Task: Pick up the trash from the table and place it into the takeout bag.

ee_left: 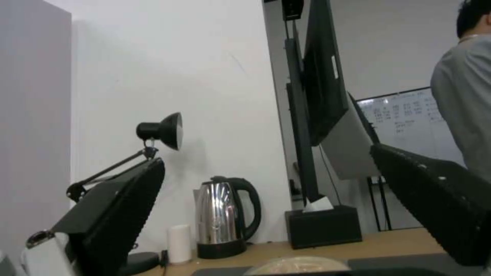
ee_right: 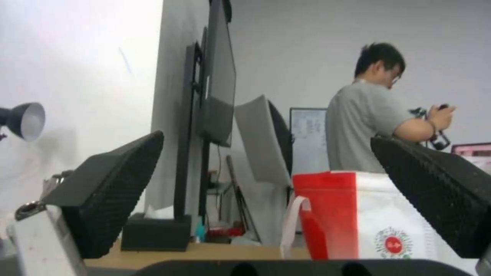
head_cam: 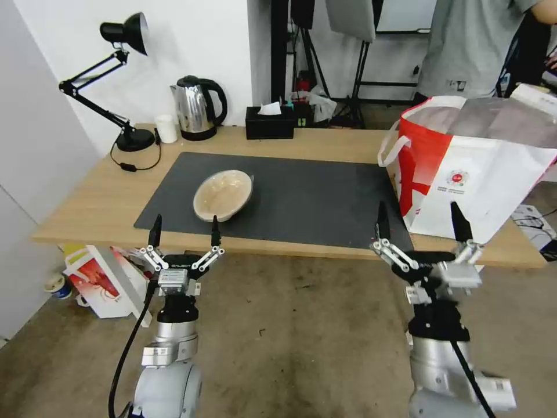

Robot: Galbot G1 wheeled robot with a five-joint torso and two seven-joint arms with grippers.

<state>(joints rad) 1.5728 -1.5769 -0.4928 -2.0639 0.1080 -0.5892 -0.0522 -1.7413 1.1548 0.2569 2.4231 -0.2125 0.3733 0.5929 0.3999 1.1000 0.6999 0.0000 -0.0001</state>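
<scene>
One tan bowl (head_cam: pixel 223 195) lies just beyond the left gripper's (head_cam: pixel 184 227) spread jaws.

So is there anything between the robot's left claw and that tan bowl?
Nothing visible. The left gripper is open, at the table's near edge, and the tan paper bowl sits just beyond it on the dark mat. The mat between the bowl and the takeout bag is bare too.
</scene>
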